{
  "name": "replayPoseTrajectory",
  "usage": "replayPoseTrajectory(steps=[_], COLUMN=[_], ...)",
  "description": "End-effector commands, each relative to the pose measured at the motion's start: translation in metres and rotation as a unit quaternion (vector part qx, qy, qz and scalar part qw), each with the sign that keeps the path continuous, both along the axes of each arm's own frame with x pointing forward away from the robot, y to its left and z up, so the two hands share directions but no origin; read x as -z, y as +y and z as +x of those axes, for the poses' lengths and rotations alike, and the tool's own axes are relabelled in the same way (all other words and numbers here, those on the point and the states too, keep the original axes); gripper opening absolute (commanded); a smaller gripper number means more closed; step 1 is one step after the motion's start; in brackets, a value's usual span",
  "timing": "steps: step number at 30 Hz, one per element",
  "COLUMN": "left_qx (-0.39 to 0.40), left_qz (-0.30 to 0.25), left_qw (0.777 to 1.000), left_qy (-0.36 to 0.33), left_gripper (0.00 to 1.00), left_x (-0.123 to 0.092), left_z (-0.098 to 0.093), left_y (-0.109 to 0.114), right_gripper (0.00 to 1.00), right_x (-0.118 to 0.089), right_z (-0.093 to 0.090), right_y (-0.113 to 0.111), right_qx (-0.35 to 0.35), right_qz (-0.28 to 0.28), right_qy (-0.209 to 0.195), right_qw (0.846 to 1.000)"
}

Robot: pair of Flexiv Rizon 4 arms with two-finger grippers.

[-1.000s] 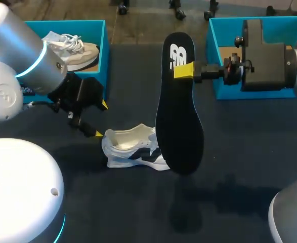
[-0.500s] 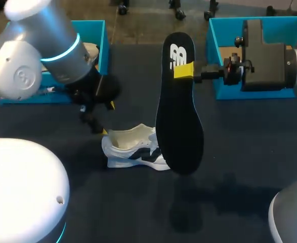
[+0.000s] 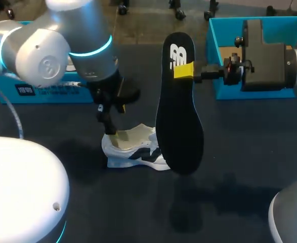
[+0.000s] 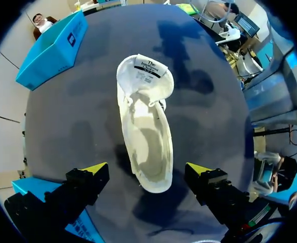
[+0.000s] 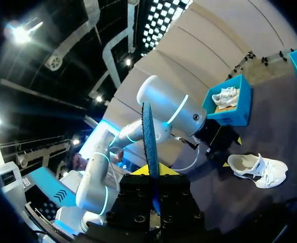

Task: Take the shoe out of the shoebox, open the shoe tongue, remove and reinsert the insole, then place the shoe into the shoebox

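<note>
- Shoe [image 3: 134,149], the white low-top one with dark side stripes: where is it, and which step are we in?
- Out of the box, sole-down mid-way across the dark table [image 3: 229,202]. The white padded tongue [image 4: 144,68] is folded forward over the toe, and the footbed is bare in the left wrist view. The insole is out, so I judge we're between remove and reinsert.
- Where's the insole?
- The long black foam insole [image 3: 178,111] hangs in the air off the right gripper [image 3: 184,70]. Both yellow tips clamp it from 2 sides near its heel end. From the right wrist it sits edge-on between the fingers. Its free end overlaps the shoe in the head view, but the right wrist view shows the shoe well apart from it. No contact, I'd say.
- Left side?
- The left arm enters from the left, wrist pitched down over the shoe's heel. The left gripper [image 4: 147,169] has its fingers spread wide and holds nothing, 1 tip on each side of the heel end. Touching or not: cannot tell.
- Next move?
- My read: left pins the heel, right tips the insole toe-first into the opening and slides it forward. Risks: the insole looks floppy and may buckle against the tongue, and the shoe may skid if it isn't pinned.
- Boxes?
- 2 open blue cardboard shoeboxes at the far corners: 1 [image 3: 212,45] behind the right gripper, 1 [image 3: 67,96] behind the left arm.
</note>
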State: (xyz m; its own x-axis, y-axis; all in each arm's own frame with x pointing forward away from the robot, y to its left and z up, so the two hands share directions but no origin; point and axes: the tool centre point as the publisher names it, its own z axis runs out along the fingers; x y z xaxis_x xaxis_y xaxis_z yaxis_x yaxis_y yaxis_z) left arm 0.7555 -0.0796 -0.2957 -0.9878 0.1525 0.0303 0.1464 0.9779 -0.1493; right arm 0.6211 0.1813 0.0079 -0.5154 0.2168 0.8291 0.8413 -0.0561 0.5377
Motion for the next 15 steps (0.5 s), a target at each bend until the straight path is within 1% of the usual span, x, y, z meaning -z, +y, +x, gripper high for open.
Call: replayPoseTrajectory(steps=[1, 5, 15], left_qx=[0.001, 0.003, -0.006], left_qz=[0.028, 0.027, 0.022], left_qw=[1.0, 1.0, 1.0], left_qy=[-0.002, 0.007, 0.008], left_gripper=[1.0, 1.0, 1.0], left_x=[0.007, 0.015, 0.023], left_z=[-0.002, -0.008, -0.009], left_y=[-0.009, -0.013, -0.013], right_gripper=[0.0, 0.0, 0.0], right_x=[0.0, 0.0, 0.0], right_z=[-0.001, -0.001, -0.001], right_y=[0.003, 0.003, 0.003], right_qx=[0.002, 0.002, 0.002], right_qz=[0.001, 0.001, 0.001], right_qy=[0.0, 0.0, 0.0], right_qw=[1.0, 1.0, 1.0])
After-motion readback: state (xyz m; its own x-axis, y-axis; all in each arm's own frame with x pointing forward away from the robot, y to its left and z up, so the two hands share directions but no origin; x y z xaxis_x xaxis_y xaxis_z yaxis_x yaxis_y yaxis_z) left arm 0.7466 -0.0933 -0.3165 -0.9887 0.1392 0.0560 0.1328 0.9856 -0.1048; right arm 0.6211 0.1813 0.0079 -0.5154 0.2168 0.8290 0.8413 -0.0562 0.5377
